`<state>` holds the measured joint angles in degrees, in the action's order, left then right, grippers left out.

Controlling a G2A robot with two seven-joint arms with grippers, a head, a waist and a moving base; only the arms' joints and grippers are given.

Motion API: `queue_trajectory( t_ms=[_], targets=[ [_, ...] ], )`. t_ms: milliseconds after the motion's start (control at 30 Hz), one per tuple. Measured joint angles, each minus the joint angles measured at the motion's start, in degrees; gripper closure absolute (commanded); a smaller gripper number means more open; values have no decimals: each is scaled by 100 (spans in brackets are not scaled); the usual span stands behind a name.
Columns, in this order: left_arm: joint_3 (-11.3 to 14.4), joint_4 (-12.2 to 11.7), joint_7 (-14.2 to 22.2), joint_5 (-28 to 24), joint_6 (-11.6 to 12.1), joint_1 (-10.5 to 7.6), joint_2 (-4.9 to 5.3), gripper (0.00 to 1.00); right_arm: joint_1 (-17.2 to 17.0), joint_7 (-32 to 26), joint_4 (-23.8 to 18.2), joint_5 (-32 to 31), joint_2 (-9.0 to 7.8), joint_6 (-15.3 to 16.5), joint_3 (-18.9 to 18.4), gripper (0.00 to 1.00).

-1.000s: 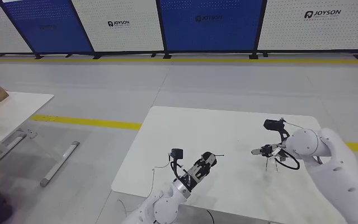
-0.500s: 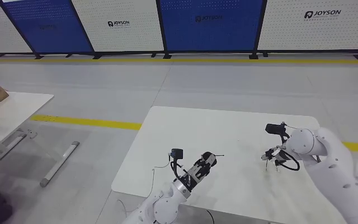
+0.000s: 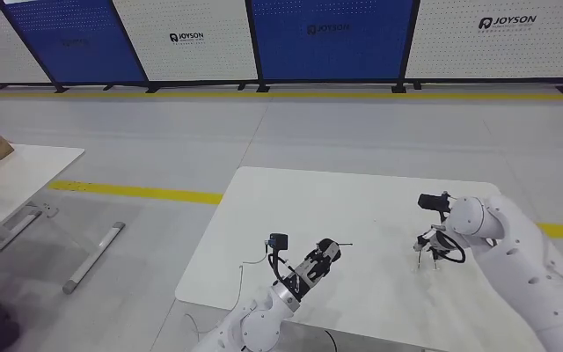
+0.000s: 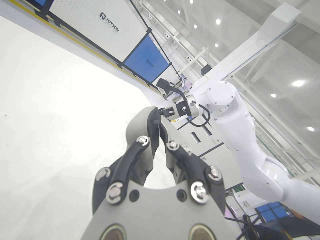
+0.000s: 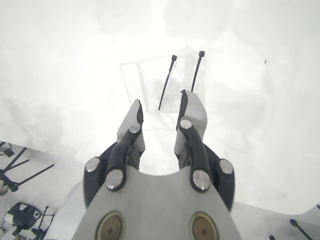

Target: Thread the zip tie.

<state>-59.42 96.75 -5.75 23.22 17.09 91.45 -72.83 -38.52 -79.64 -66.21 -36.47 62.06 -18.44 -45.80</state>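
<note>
**1. Ties.** Two black ties lie on a clear tray (image 5: pixel 130 81) on the table (image 3: pixel 290 220), at the right of the top view. The inner tie (image 5: pixel 167 82) and the outer tie (image 5: pixel 197 72) lie side by side but apart. Their heads point away from the right gripper (image 5: pixel 160 97) and their tails toward it.

**2. Right gripper.** It is released, jaws spread, and I hold it (image 3: pixel 426 255) just above the tray, pointing down. Both ties run nearly along the gripper's own reach. I judge that closing the jaws would pinch a strap across its width. The inner tie's tail points into the gap between the jaws. The outer tie's tail passes behind one fingertip (image 5: pixel 185 96) and is hidden there.

**3. Left gripper.** It (image 4: pixel 158 123) is clenched and sits at lower centre of the top view (image 3: pixel 334 246), well apart from the tray. A thin black strip sticks out of its tip toward the right of that frame. I take this for a third, held tie (image 3: pixel 347 244), grasped at one end.

**4. Nearer arm.** The right arm is nearer the tray.

**5. Hard to make out.**
- The pads (image 4: pixel 153 126) cover the grasp point, so I cannot tell whether head or tail is gripped.
- In the top view the tray ties are only faint lines under the right gripper.
- I cannot tell whether they lie flat or lean on the tray.
</note>
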Motion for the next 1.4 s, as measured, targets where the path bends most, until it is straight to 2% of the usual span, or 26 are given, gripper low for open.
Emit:
queue_trajectory(
  t_ms=[267,467,533,1000,1233,1333,1400],
  targets=[
    [0,0,0,0,0,0,0,100,320,0,569,86,194,-17,340,70],
    [0,0,0,0,0,0,0,100,532,23,976,127,354,-2,515,72],
    [0,0,0,0,0,0,0,100,585,30,1084,138,399,4,560,75],
    [0,0,0,0,0,0,0,100,871,73,1792,129,750,64,914,72],
    [0,0,0,0,0,0,0,100,984,55,2109,78,905,97,1049,83],
    [0,0,0,0,0,0,0,100,1029,44,2241,45,974,111,1111,98],
    [0,0,0,0,0,0,0,100,1060,47,2334,35,1020,124,1141,100]
  ],
)
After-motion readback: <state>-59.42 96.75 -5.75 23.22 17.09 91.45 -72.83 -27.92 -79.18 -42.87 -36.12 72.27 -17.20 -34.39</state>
